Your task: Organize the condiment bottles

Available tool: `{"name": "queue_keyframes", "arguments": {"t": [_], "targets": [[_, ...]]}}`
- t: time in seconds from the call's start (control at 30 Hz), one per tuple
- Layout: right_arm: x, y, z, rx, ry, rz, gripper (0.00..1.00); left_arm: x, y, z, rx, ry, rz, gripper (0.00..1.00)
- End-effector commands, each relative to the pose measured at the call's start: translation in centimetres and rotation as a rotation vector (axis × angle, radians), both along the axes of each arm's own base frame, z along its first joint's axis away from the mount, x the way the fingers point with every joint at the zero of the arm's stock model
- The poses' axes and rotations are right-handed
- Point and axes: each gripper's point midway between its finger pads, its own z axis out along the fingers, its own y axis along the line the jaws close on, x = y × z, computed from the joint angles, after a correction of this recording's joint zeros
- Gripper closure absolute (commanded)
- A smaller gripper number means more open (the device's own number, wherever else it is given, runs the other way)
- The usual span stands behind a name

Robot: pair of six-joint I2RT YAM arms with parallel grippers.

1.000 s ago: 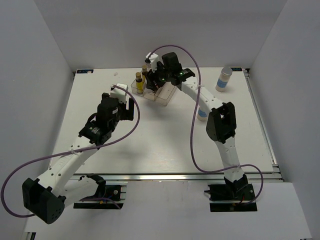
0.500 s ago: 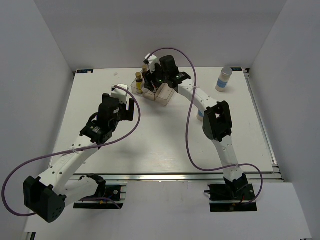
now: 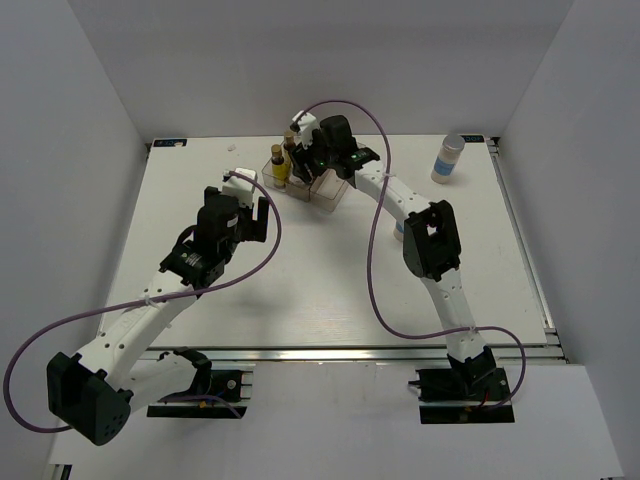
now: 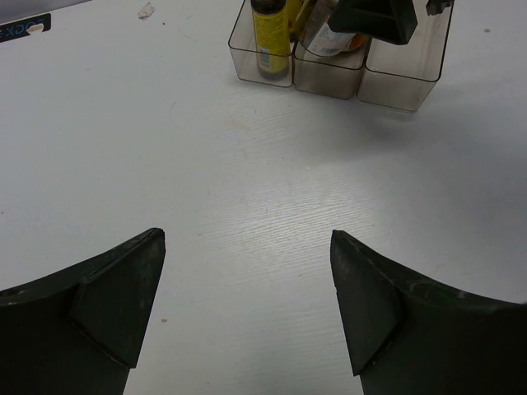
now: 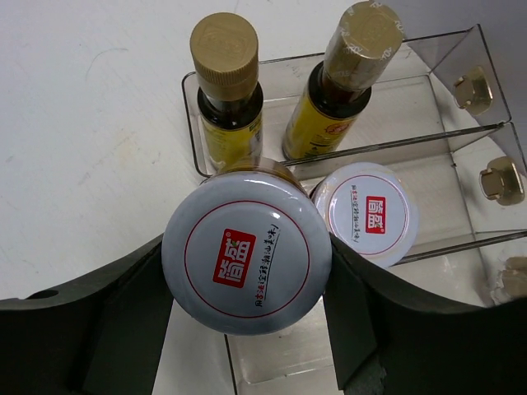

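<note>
The left claw is nearest. It hangs over the bare tabletop with its two fingers spread wide and nothing between them. It has hardly moved in the last second.

Further back, the right claw pinches a brown jar by its sides, just under the big white lid. A second ago, in the top view, this claw was over the middle and right part of the clear tray. Now the arm has reached out more and carried the jar a little to the left.

In the right wrist view, the held jar is over the middle box of the tray. It is just beside a second jar with the same white lid, which already stands in that box. The pictures do not show whether the held jar rests on the tray floor or hangs above it. In the next box stand two yellow bottles.

So the jar looks lined up with its twin. The next move is probably to go down gently and let go. There is little room, so the jar could bump its twin or the thin wall.

Farthest away, a white bottle with a blue band stands alone on the right of the tabletop, well apart from the tray. It is not yet sorted.
</note>
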Motion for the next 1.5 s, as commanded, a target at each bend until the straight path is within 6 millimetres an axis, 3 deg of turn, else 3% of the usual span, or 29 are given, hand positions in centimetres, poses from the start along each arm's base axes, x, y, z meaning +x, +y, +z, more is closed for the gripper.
{"name": "queue_keyframes", "arguments": {"t": [0.0, 0.7, 0.73, 0.77, 1.03, 1.33, 1.47], "targets": [[2.8, -0.3, 5.3, 0.068, -0.185, -0.043, 1.00, 0.0, 0.3, 0.2, 0.000, -0.006, 0.005, 0.09], [2.5, -0.9, 0.9, -0.033, -0.153, -0.016, 1.00, 0.1, 0.3, -0.2, 0.005, 0.003, 0.008, 0.09], [2.5, -0.9, 0.7, -0.035, -0.150, -0.017, 0.96, 0.1, 0.3, -0.2, 0.006, 0.004, 0.008, 0.09], [2.4, -0.9, 0.5, -0.036, -0.146, -0.018, 0.84, 0.1, 0.3, -0.3, 0.006, 0.006, 0.008, 0.09], [2.4, -1.1, 0.1, -0.035, -0.133, -0.035, 0.36, 0.2, 0.3, -0.5, 0.009, 0.013, 0.009, 0.09], [2.0, -1.0, 1.7, -0.004, -0.125, -0.038, 0.19, 0.3, 0.4, -0.6, 0.010, 0.014, 0.013, 0.09], [1.4, -1.1, 2.8, 0.010, -0.113, -0.039, 0.19, 0.4, 0.5, -0.8, 0.012, 0.018, 0.015, 0.09]]}}
